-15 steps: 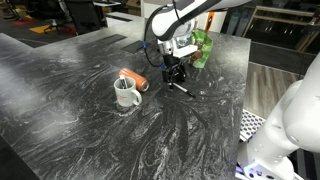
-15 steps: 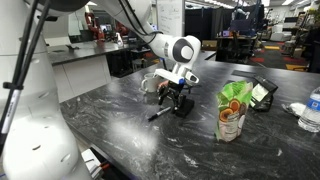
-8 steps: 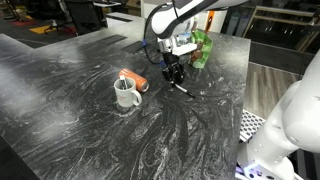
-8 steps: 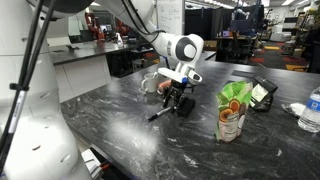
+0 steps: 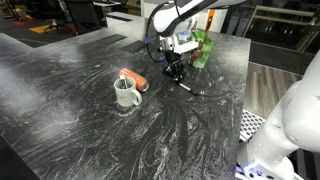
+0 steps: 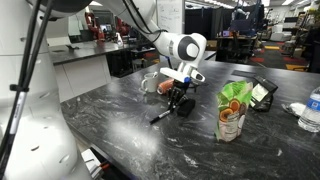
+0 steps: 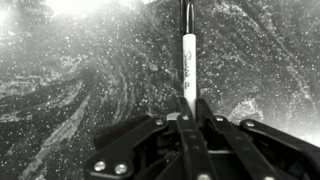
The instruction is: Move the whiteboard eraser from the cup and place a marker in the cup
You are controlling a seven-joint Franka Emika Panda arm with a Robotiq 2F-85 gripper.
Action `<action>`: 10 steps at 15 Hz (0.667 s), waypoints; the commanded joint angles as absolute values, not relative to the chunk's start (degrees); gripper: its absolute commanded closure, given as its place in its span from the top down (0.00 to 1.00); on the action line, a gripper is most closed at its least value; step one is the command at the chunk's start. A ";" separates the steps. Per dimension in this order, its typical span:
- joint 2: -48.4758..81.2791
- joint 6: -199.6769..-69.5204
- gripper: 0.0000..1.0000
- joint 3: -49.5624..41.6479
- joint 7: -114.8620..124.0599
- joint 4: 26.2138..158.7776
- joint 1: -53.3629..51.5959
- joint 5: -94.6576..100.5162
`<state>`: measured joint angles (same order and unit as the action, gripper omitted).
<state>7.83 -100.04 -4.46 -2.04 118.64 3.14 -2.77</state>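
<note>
Table [image 5: 60, 110]: dark grey slab with pale marbled veining and a glossy surface. It fills most of both exterior views and all of the wrist view. Wood-tone floor [image 5: 265, 85] at 3 o'clock, past the table edge. Black office chair [image 5: 85, 12] at 11 o'clock. In an exterior view, dark-topped workbench [image 6: 95, 52] at 10 o'clock and a cluttered, brightly lit lab hall at 1 o'clock

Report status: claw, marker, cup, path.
Claw shut on marker, which slants down toward the tabletop. Cup upright, apart from claw. Orange-red object beside cup, between claw and cup.
</note>
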 commanded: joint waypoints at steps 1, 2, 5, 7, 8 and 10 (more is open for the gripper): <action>9.35 -100.18 0.02 -3.78 -0.32 117.68 3.11 -3.78; 9.21 -100.23 0.02 -3.74 0.44 117.71 2.99 -3.99; 6.70 -99.94 0.02 -2.78 4.24 118.58 2.00 -5.18; 4.13 -99.61 0.02 -1.80 7.26 119.41 0.95 -6.07; 2.84 -99.99 0.02 -1.29 8.77 119.74 0.26 -5.89; 0.37 -101.02 0.02 -0.24 11.56 120.10 -0.94 -5.16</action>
<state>4.88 -100.13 -1.55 8.04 118.56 0.32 -5.22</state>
